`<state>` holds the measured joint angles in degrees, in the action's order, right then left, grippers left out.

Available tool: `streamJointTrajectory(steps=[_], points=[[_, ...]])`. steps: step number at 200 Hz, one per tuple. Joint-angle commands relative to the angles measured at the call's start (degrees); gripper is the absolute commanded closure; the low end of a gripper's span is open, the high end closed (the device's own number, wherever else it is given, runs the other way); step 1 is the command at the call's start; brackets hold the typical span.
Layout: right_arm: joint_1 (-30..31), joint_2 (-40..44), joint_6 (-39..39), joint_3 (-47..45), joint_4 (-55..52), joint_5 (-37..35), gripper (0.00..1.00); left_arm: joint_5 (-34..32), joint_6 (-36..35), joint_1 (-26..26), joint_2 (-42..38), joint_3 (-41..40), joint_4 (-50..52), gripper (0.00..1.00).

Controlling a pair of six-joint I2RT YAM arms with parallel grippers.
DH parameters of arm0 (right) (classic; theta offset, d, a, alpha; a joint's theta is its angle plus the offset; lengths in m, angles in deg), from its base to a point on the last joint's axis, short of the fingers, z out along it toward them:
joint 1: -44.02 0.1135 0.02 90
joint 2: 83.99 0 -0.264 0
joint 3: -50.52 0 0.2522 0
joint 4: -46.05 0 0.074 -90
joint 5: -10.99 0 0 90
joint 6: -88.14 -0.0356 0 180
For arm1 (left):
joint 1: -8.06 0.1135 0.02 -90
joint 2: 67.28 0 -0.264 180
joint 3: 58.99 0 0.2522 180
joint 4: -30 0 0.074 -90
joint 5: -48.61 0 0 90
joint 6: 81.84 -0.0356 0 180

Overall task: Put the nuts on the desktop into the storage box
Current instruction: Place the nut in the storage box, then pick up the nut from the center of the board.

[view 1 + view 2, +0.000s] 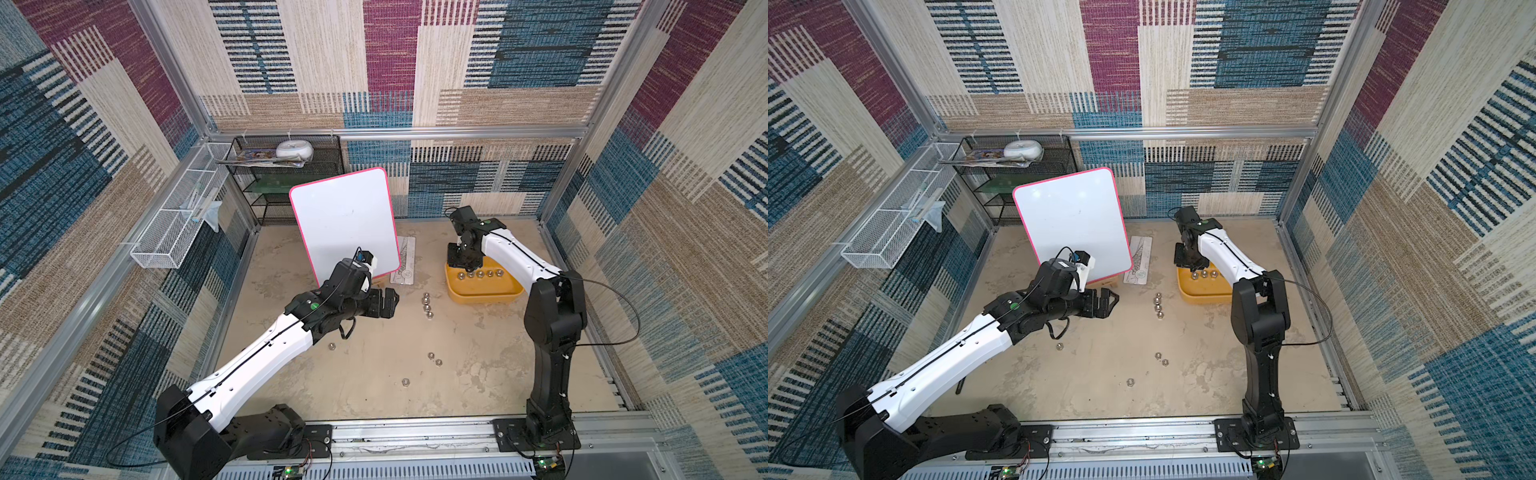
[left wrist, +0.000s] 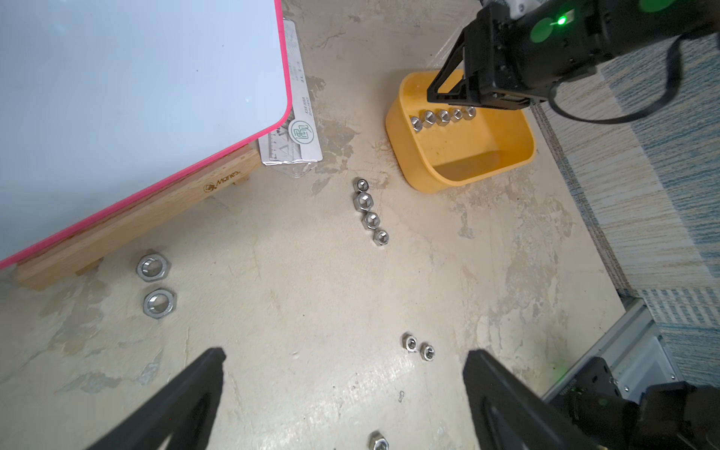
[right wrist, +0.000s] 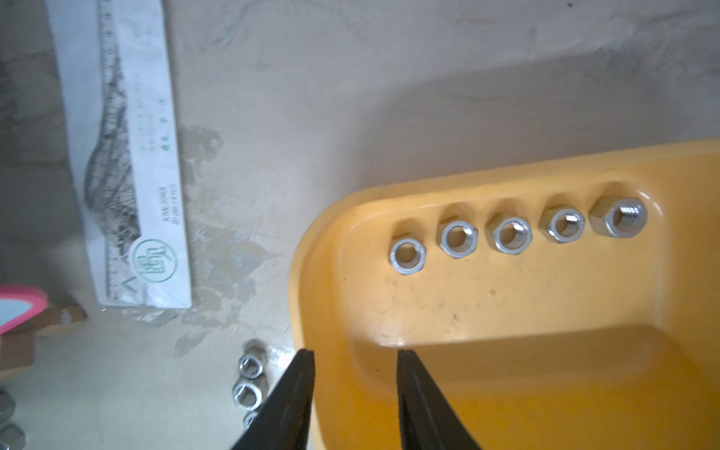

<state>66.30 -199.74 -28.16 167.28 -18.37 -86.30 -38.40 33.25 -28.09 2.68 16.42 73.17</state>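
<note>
The yellow storage box [image 1: 484, 300] [image 2: 467, 171] sits at the right back of the beige desktop [image 1: 374, 374]. A row of several silver nuts [image 1: 480, 274] [image 3: 508, 235] lies inside it along the far wall. My right gripper [image 1: 461, 267] [image 3: 355, 351] hangs over the box's left wall, open, with nothing between its fingers. More nuts lie on the desktop: a line of several [image 1: 427, 306] [image 2: 369, 210], a pair [image 1: 434, 358] [image 2: 419, 346], one alone [image 1: 405, 381] and one by the left arm [image 1: 331, 345]. My left gripper [image 1: 395, 302] [image 2: 346, 352] is open wide and empty, above the desktop left of that line.
A pink-edged whiteboard [image 1: 345, 224] leans on a wooden stand [image 2: 136, 222], with two larger nuts [image 2: 153, 267] beside it. A ruler in a white sleeve [image 1: 405, 266] lies between board and box. A black mesh shelf [image 1: 286, 183] and white wire basket [image 1: 174, 224] stand at the back left.
</note>
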Motion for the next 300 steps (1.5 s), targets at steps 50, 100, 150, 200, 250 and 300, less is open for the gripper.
streamJointTrajectory(steps=[50, 100, 150, 200, 250, 300], points=[[8.7, -1.9, -4.3, 1.4, -2.8, 0.0, 0.59, -0.3, 1.0, 1.4, -4.4, -3.9, 2.2, 0.0], [12.0, -5.0, -5.4, 0.2, -1.8, 1.1, 0.59, -0.4, 1.6, 1.7, -7.7, -5.8, 3.3, 0.0], [13.2, -6.0, -5.7, -3.3, 0.0, 2.1, 0.56, -0.6, 1.5, 1.8, -9.1, -6.5, 4.1, 0.0], [13.3, -7.5, -5.7, -5.2, 1.2, 1.7, 0.56, -0.3, 1.5, 1.9, -9.6, -6.5, 4.0, 0.0], [13.2, -8.8, -5.6, -5.0, 1.5, 1.7, 0.56, -0.5, 1.6, 1.9, -9.8, -6.7, 4.1, 0.0], [13.2, -9.8, -5.6, -4.6, 1.4, 1.9, 0.59, -0.5, 1.7, 1.9, -9.9, -6.7, 4.0, 0.0]])
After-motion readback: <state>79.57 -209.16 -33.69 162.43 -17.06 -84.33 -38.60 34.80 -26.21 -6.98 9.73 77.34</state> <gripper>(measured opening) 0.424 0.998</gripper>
